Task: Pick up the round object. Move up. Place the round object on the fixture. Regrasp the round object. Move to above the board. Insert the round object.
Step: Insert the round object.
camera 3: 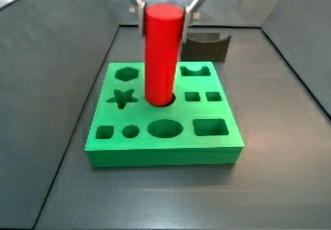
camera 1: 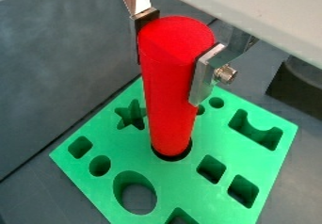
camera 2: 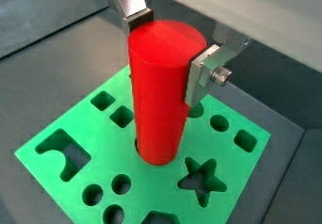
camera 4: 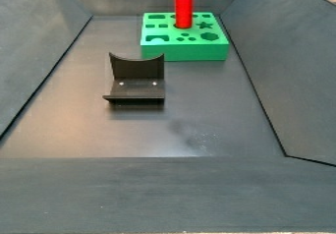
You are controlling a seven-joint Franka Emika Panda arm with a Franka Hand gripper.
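The round object [camera 3: 161,55], a smooth red cylinder peg, stands upright with its lower end inside a round hole near the middle of the green board [camera 3: 168,152]. My gripper [camera 1: 174,49] is at the peg's top, its silver fingers [camera 1: 208,72] pressed against opposite sides, shut on it. Both wrist views show this, the gripper [camera 2: 168,51] over the board [camera 2: 78,124] and the board [camera 1: 189,185] spread below. The peg [camera 4: 184,2] and board [camera 4: 197,51] also show far off in a side view. The dark fixture [camera 4: 134,79] stands empty on the floor, apart from the board.
The fixture [camera 3: 207,46] sits just behind the board in a side view. Grey sloped walls [camera 4: 53,71] enclose the dark floor [camera 4: 171,130]. The board's other cut-outs, a star [camera 3: 123,99], an oval [camera 3: 165,129] and squares, are unfilled.
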